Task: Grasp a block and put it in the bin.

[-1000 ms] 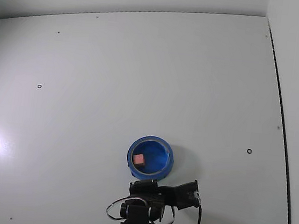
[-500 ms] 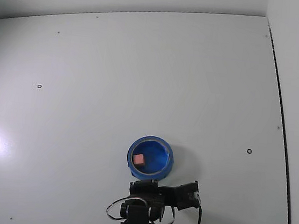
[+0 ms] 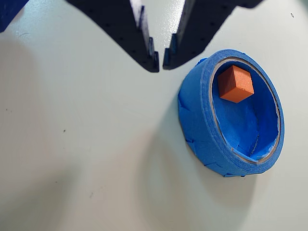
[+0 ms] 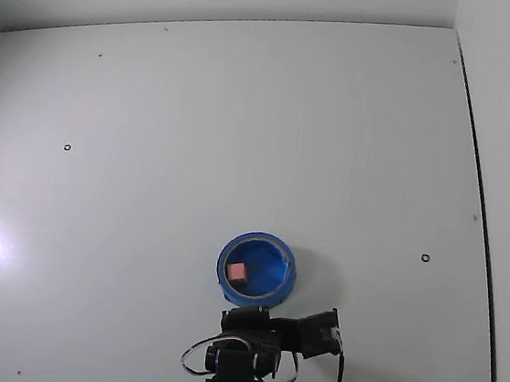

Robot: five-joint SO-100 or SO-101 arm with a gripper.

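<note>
Wrist view, nearest first: the two dark fingers of the gripper [image 3: 160, 61] enter from the top edge and taper to tips that stand almost together, with only a narrow slit of pale table [image 3: 86, 159] showing between them. Nothing is held between the tips. They hang above bare table surface, just beside the left outer wall of the bin [image 3: 197, 120] and clear of it.

The bin is a low round ring wrapped in wrinkled blue tape, with a thick rim and a blue floor. It lies to the right of the fingertips in this view. The block [image 3: 235, 83] rests inside the bin, on the floor close to the upper part of the inner wall; here it looks orange, with plain faces, and is turned so that one corner points toward the camera. It is well apart from the fingers.

Fixed view, from the bottom edge upward: the arm [image 4: 240, 364] sits folded low at the bottom centre, with a black cable trailing to its right. Just beyond it stands the bin [image 4: 278, 249], and the block [image 4: 237, 271], pinkish in this view, lies in the left half of the bin's floor. Farther off, the white table [image 4: 244, 125] stretches away to the back wall.
</note>
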